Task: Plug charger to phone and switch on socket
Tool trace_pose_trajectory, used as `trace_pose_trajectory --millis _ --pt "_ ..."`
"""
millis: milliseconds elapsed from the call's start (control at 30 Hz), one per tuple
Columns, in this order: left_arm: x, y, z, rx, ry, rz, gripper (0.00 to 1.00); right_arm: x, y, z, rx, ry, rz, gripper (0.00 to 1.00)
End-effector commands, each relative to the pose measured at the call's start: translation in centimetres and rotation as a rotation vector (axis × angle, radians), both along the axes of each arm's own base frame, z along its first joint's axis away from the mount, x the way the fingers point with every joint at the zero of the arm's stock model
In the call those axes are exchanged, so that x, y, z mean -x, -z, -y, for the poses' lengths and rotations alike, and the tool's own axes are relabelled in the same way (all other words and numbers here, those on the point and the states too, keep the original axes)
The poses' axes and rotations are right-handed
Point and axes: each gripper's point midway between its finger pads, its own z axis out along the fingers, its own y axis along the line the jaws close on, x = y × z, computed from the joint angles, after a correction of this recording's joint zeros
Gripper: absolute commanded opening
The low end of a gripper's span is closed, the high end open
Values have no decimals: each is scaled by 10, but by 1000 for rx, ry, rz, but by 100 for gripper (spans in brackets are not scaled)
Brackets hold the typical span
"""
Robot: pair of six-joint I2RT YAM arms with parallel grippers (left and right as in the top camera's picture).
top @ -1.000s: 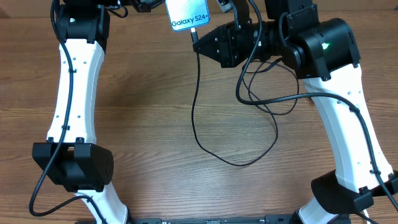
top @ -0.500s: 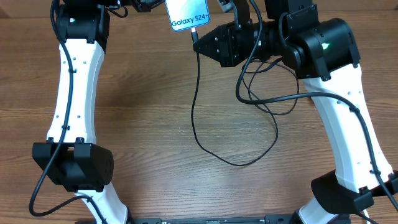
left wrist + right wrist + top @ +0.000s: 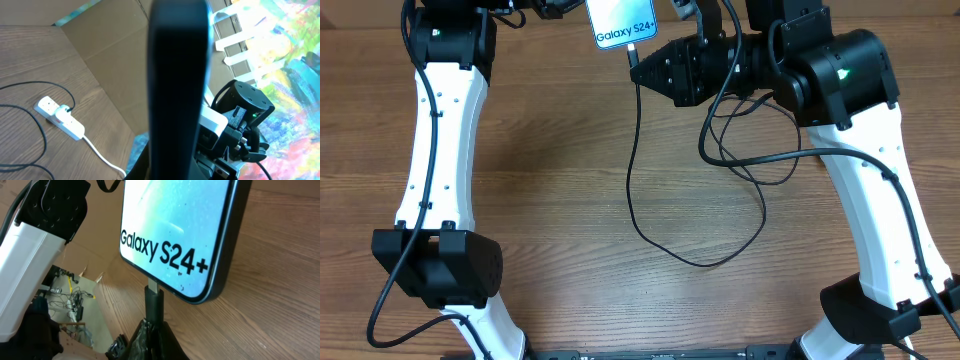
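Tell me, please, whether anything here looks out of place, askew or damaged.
Nothing looks damaged or spilled. One thing stands out: in the right wrist view a strip of bare metal shows between the plug and the phone at its bottom edge, so the plug seems not fully seated. The cable lies in loose loops on the table.

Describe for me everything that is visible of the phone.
The phone is slim, dark-rimmed, round-cornered; its lit blue-white screen reads "Galaxy S24+". It is tilted above the wooden table. The right gripper holds the charger by its plug, whose metal tip meets the phone's lower edge.
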Motion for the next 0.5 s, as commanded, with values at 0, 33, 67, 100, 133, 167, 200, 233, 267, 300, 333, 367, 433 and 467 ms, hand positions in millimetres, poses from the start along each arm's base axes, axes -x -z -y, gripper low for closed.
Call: trace_pose_trajectory --millis 0,33,67,100,133,167,200,233,267,300,333,367,433,467 --pt "14 -10 6 -6 41 75 4 7 -18 1 -16 2 54 4" --pt "14 -10 6 -6 42 74 4 6 -17 1 -13 4 55 4" --pt "14 -10 7 -5 42 75 4 6 -16 1 -8 8 58 4" --pt "15 -10 7 -6 44 75 4 6 -16 0 -4 10 59 4" --pt "15 -10 7 -6 44 75 4 6 -16 0 -4 9 60 4" --pt "15 -10 7 -6 44 75 4 7 -16 -1 -5 6 59 4" --pt "15 -10 7 -6 44 75 4 8 -16 -2 -5 3 59 4" --pt "15 -10 8 -5 45 75 4 8 -16 -3 -5 1 59 4" --pt "15 -10 8 -5 45 75 4 9 -16 -3 -5 0 59 4" --pt "15 -10 8 -5 44 75 4 8 -16 -3 -3 2 60 4" --pt "15 -10 8 -6 45 75 4 8 -16 -3 0 5 61 4" --pt "15 -10 8 -6 45 74 4 6 -15 -2 6 14 64 4" --pt "15 -10 8 -6 48 74 4 2 -13 1 24 39 70 4" --pt "16 -10 8 -7 52 75 4 2 -12 1 27 42 71 4"
